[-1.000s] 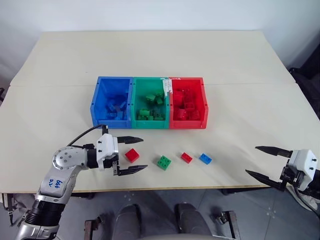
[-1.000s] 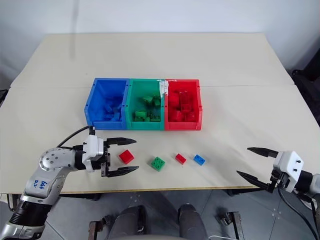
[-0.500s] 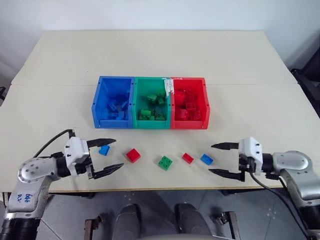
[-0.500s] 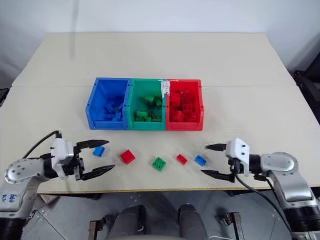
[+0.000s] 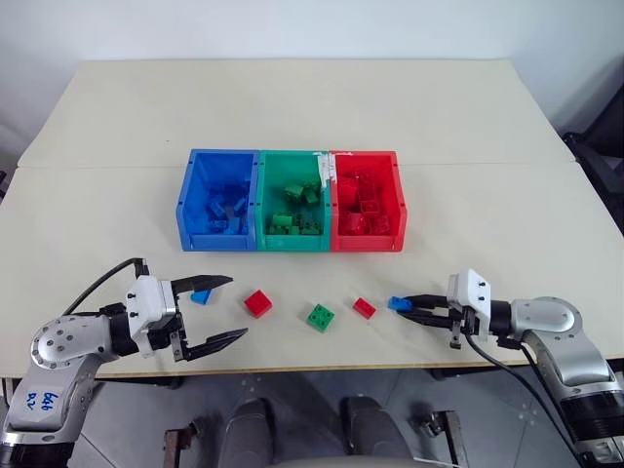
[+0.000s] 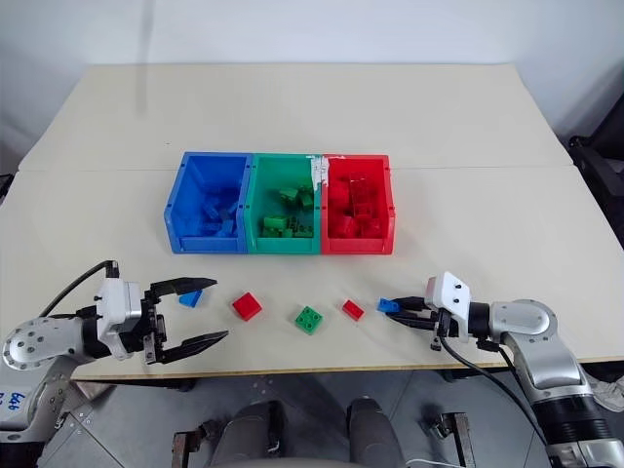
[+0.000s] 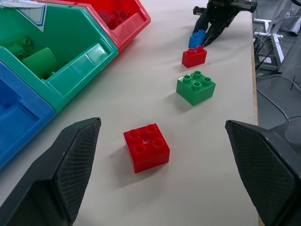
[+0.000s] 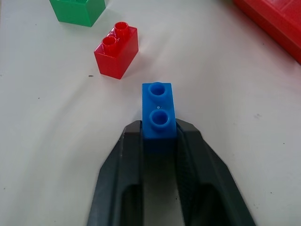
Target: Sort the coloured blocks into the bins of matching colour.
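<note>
Right tool clamped on a small blue brick down on the tabletop near the front edge, w/ left tool spread wide & empty beside another blue brick, red, green & small red bricks lined up btwn them in front of the bins.

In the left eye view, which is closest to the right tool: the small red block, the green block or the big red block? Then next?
From the right tool:
1. Small red block, just beside it.
2. Green block, mid-row.
3. Big red block, farthest, toward the left tool.
</note>
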Controlling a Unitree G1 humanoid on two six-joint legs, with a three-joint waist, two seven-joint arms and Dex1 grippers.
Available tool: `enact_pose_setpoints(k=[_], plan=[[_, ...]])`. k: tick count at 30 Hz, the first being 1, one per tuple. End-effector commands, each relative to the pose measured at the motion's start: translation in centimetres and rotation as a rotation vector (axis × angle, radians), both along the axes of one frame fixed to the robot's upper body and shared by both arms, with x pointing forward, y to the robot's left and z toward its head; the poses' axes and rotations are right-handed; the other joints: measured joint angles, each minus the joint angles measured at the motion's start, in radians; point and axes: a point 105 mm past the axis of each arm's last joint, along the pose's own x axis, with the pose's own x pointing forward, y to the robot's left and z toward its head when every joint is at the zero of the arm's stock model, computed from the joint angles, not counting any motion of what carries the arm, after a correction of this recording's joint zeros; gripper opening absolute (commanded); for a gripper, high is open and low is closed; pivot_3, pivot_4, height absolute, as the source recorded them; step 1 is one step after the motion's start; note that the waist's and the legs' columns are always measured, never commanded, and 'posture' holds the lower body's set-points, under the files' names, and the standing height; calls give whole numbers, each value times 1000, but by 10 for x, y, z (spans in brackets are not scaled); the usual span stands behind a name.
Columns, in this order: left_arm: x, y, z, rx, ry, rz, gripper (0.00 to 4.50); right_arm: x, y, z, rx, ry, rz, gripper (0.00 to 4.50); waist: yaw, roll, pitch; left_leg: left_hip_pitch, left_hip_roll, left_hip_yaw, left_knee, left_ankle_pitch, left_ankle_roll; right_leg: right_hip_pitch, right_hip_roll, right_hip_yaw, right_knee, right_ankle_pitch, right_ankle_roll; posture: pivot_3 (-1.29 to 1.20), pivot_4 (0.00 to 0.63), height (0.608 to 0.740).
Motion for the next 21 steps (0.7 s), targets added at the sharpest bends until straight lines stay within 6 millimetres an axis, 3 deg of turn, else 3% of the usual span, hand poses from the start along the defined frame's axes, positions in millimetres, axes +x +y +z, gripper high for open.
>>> enact_pose_setpoints(k=[1,5,7,12,16,21], plan=[[2,2,11,-54,-43,42,4500,6,1,27,66,-62,-7,461,0,0,0,0,0,0,0,0,0,0,0,0,0,0,0,0,150,740],[8,13,17,-116,-70,161,4500,13,25,62,185,-79,30,461,-8,0,0,0,1,1,0,0,0,-1,1,0,1,0,0,0,150,740],[8,28,20,-165,-92,284,4500,22,54,88,246,-109,78,461,-19,0,0,0,3,1,0,0,-1,-1,2,0,1,0,0,0,150,740],[2,63,25,-222,-173,551,4500,39,121,124,289,-138,201,461,-31,-1,-1,0,5,1,1,-1,-3,-5,3,0,7,0,0,0,150,740],[-8,89,24,-269,-172,680,4500,54,166,143,297,-149,234,461,-27,-4,-2,-5,6,2,1,-1,-4,-14,3,0,14,0,-1,0,150,740],[-23,99,15,-292,-125,720,4500,73,231,154,265,-182,259,461,-39,-6,-3,-9,7,5,4,-1,-4,-19,3,0,17,0,-1,0,150,740]])
